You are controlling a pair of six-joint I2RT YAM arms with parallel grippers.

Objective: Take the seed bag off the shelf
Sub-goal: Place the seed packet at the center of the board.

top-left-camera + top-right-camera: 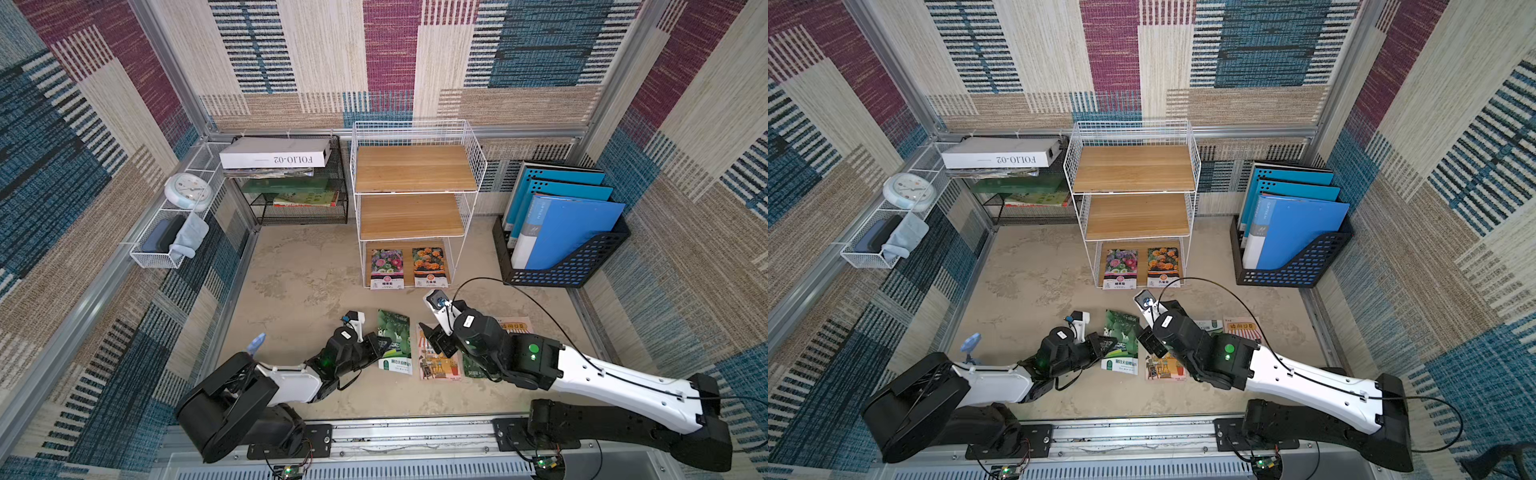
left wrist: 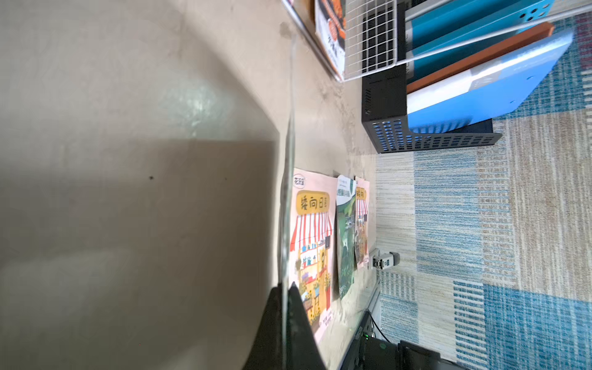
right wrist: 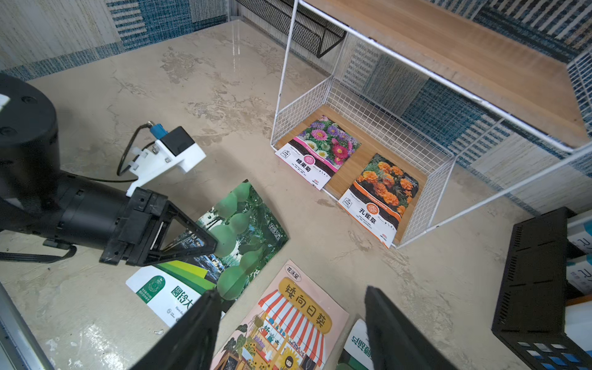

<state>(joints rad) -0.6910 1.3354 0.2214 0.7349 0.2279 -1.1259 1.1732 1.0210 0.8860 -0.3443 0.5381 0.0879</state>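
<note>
Our left gripper (image 3: 208, 245) is pinched shut on the edge of the green gourd seed bag (image 3: 246, 224), which is held just above the table (image 3: 192, 80). Our right gripper (image 3: 290, 293) hangs spread wide above the striped-awning bag (image 3: 298, 323). Beyond both sets of fingertips we have bare tabletop up to the shelf (image 3: 448, 54) (its bottom tier open-fronted), where a pink-flower bag (image 3: 318, 150) and a marigold bag (image 3: 382, 195) overhang the board's front edge
</note>
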